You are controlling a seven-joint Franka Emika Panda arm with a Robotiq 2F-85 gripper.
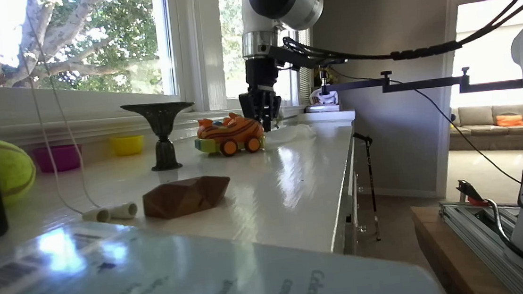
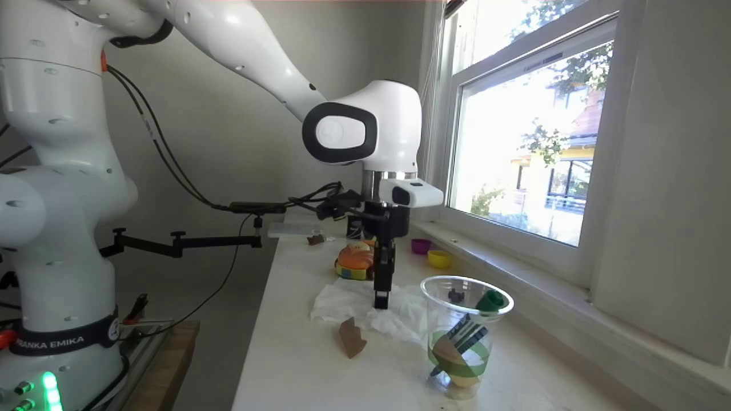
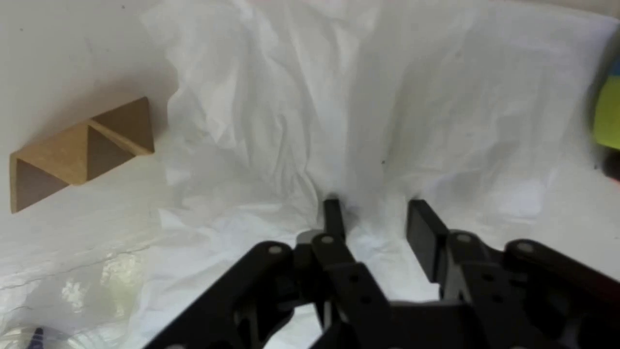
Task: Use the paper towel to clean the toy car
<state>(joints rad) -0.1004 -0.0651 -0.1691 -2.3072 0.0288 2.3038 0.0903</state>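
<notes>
The white paper towel (image 2: pixel 337 302) lies crumpled and spread on the white counter. It also shows in an exterior view (image 1: pixel 296 133) and fills the middle of the wrist view (image 3: pixel 271 121). The orange toy car (image 1: pixel 231 133) with green and yellow lower parts stands upright beside the towel. It also shows in an exterior view (image 2: pixel 355 260), partly behind my gripper, and only its green corner (image 3: pixel 608 114) shows in the wrist view. My gripper (image 3: pixel 375 206) points straight down over the towel, fingers apart with nothing held between them. Its fingertips (image 2: pixel 381 302) are at or just above the towel; contact is unclear.
A brown faceted block (image 2: pixel 350 338) lies beside the towel. A clear cup (image 2: pixel 465 337) with items inside stands near the window side. A dark goblet (image 1: pixel 163 127), purple bowl (image 1: pixel 58 157), yellow bowl (image 1: pixel 127 145) and another brown block (image 1: pixel 185 196) stand beyond the car.
</notes>
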